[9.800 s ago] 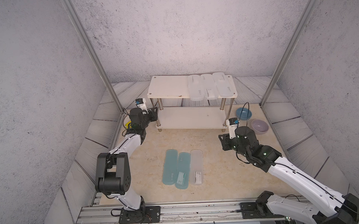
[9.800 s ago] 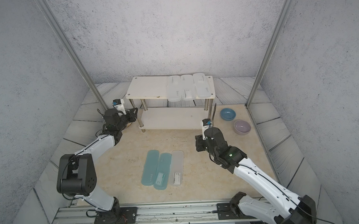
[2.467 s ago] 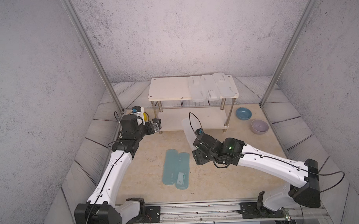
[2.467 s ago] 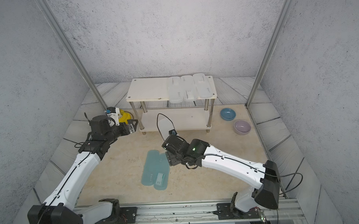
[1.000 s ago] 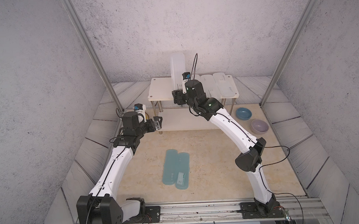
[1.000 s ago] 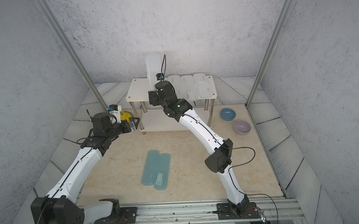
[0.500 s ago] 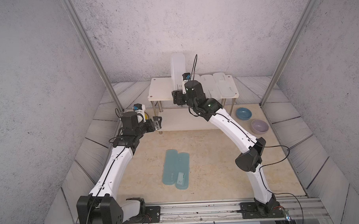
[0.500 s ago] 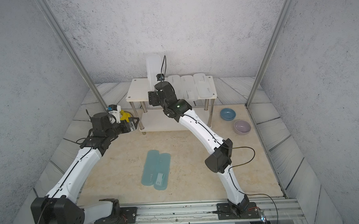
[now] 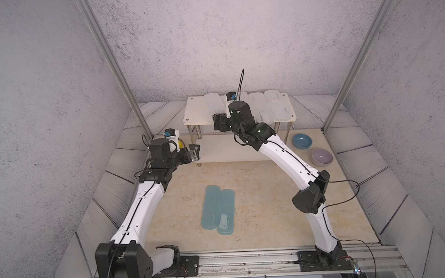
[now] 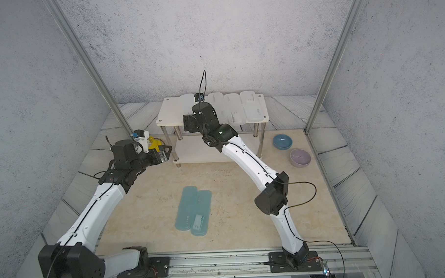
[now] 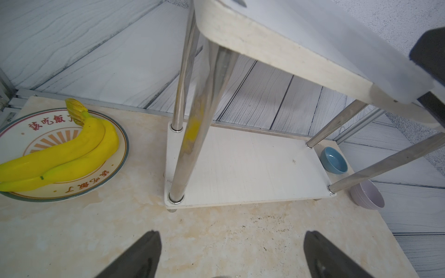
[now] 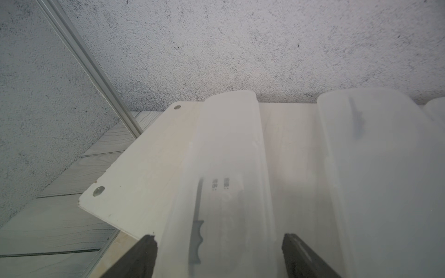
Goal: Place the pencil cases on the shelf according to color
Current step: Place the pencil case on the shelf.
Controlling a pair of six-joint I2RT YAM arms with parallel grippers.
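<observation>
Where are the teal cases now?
In both top views, the teal cases lie side by side on the tabletop, in front of the shelf.

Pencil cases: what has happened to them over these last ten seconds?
The right arm lifted the white case from the table beside the teal cases, carried it up and laid it on the shelf's top board, left of the other three white cases; its jaws have opened. The teal cases and those three stayed put.
</observation>
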